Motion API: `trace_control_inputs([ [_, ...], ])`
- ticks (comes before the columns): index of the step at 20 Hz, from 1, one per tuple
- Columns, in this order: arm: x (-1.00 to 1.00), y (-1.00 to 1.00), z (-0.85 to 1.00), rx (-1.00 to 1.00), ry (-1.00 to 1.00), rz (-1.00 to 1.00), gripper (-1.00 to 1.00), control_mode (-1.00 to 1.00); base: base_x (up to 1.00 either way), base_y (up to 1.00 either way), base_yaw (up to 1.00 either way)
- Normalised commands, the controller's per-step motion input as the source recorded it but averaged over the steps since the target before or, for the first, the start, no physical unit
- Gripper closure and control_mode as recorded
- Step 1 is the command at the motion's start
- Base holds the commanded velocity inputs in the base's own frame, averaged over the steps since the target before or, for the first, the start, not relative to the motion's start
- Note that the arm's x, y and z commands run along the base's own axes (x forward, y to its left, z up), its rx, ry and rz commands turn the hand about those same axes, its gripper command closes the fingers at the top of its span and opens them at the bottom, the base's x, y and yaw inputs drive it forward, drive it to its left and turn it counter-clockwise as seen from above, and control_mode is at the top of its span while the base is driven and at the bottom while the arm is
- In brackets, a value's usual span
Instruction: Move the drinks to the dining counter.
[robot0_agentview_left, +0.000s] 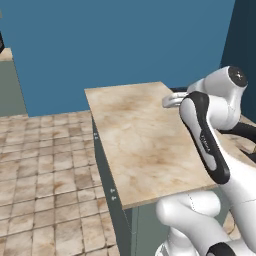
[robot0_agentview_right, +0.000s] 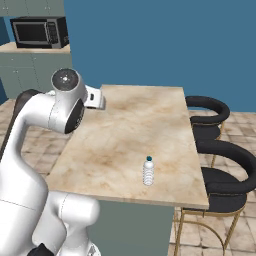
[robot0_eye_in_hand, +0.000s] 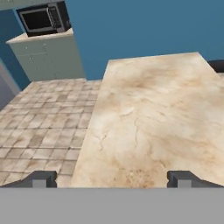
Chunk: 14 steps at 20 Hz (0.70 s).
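One of the drinks, a small clear ribbed water bottle (robot0_agentview_right: 148, 171) with a teal cap, stands upright near the front right of the dining counter (robot0_agentview_right: 125, 132), a long beige marble top (robot0_agentview_left: 140, 145) on a grey-green base. My gripper (robot0_eye_in_hand: 112, 179) hovers above the counter (robot0_eye_in_hand: 153, 109) and looks along its length. It is open, with its two dark fingertips (robot0_eye_in_hand: 43, 178) far apart and nothing between them. The white hand (robot0_agentview_right: 95, 97) hangs over the counter's left side, well away from the bottle.
Two black round stools (robot0_agentview_right: 207, 107) (robot0_agentview_right: 222, 175) with gold legs line the counter's right side. A worktop with a black microwave (robot0_eye_in_hand: 41, 19) stands at the far left against the blue wall. Tiled floor (robot0_agentview_left: 45, 170) lies left of the counter.
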Motion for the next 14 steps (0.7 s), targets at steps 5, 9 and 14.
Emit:
trace_control_inputs([
  [5, 0.00, 0.41, 0.05, 0.00, 0.00, 0.02, -1.00, -1.00, 0.00, 0.00, 0.00],
  [9, -0.09, 0.29, 0.05, 0.00, 0.00, 0.00, -1.00, -1.00, 0.00, 0.00, 0.00],
  [14, -0.29, 0.14, 0.07, 0.00, 0.00, 0.00, -1.00, -1.00, 0.00, 0.00, 0.00],
])
